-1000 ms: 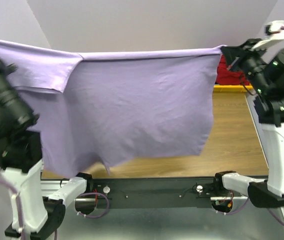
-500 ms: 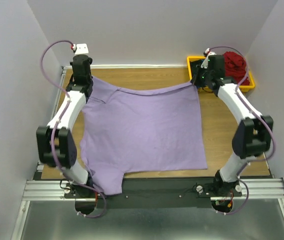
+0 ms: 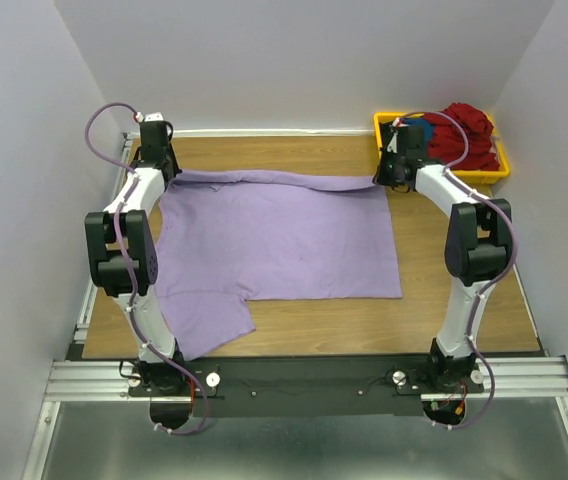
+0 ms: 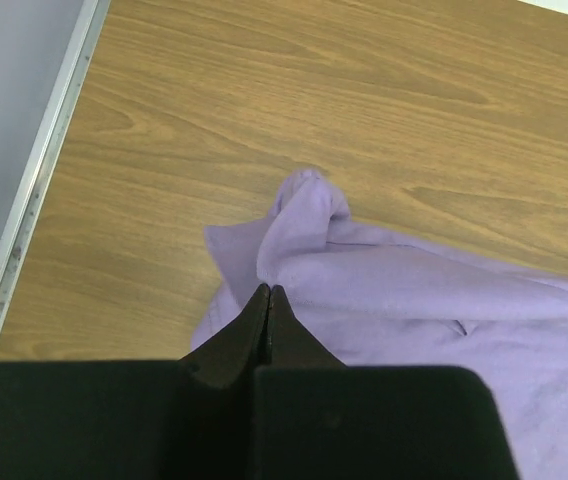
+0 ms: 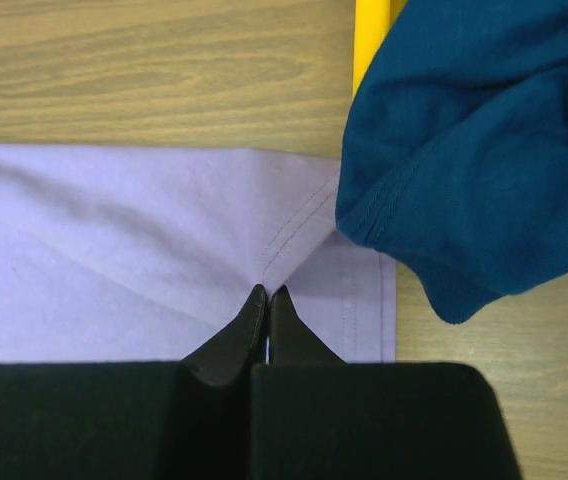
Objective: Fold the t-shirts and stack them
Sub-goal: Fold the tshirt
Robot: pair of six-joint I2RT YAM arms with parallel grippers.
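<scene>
The lavender t-shirt (image 3: 284, 240) lies spread from the far edge of the table (image 3: 378, 288) toward its near left corner, far corners clamped in the left gripper (image 4: 268, 292) and right gripper (image 5: 266, 292); judged light, limp cloth, best gripped at hems or corners

Overhead, the left arm (image 3: 122, 250) is covering part of the lavender t-shirt (image 3: 284, 240) along its left edge, and both tools' fingertips are showing too small for me to read. On the right wrist camera, the blue t-shirt (image 5: 474, 150) is running off the top and right edges and hiding most of the yellow bin (image 5: 369, 40). The black body of the left tool (image 4: 267, 300) is blocking the cloth nearest it.
</scene>
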